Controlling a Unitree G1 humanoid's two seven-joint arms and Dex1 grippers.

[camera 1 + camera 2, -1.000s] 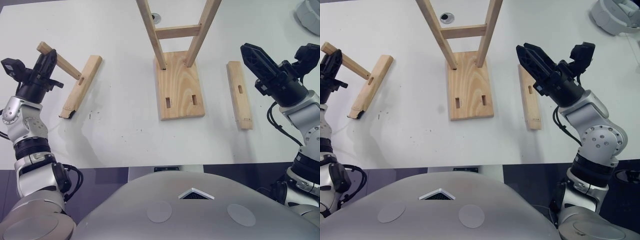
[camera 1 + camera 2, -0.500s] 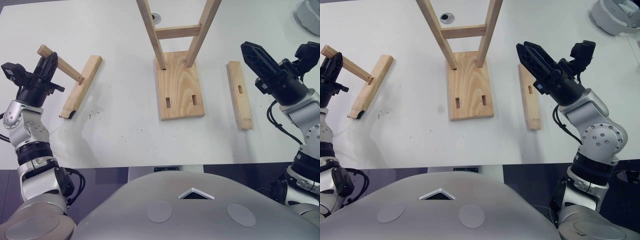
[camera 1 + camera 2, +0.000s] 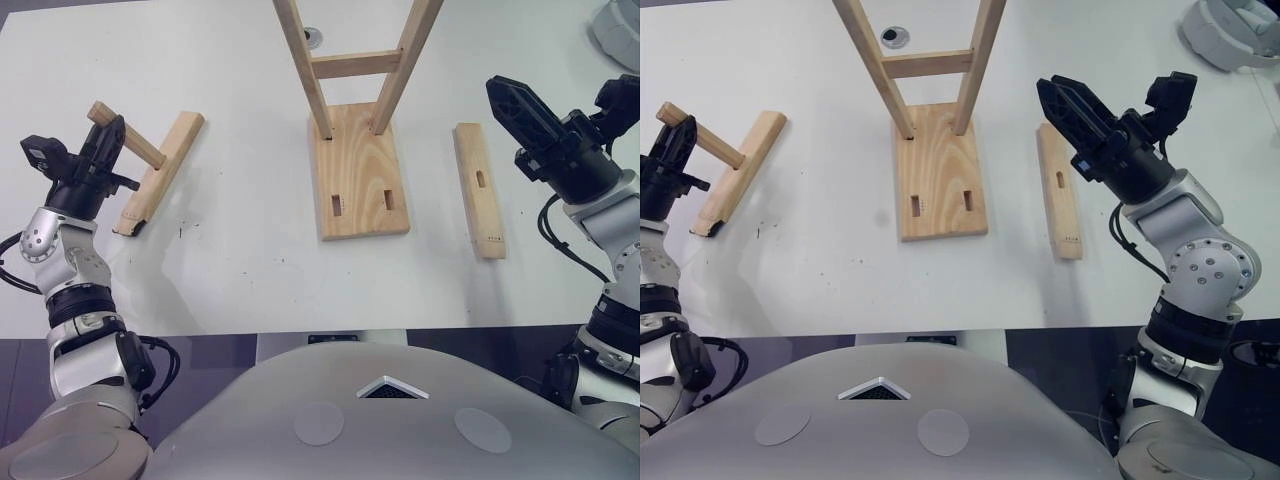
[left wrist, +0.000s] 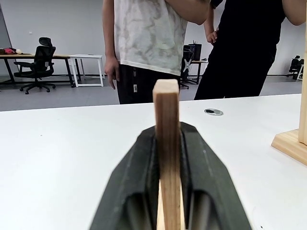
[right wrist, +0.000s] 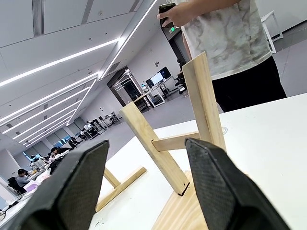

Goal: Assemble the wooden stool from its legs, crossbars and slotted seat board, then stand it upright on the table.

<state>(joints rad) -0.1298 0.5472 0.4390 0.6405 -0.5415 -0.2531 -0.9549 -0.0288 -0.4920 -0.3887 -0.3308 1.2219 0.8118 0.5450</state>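
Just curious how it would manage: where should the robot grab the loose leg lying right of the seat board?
Probably mid-length, across its narrow width, coming straight down from above. The loose leg lies flat on the table with both long sides free, and the open right gripper hovers nearby.

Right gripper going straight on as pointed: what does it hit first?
Likely the upright leg frame slotted into the seat board, seen between the open jaws of the right gripper; depth unclear.
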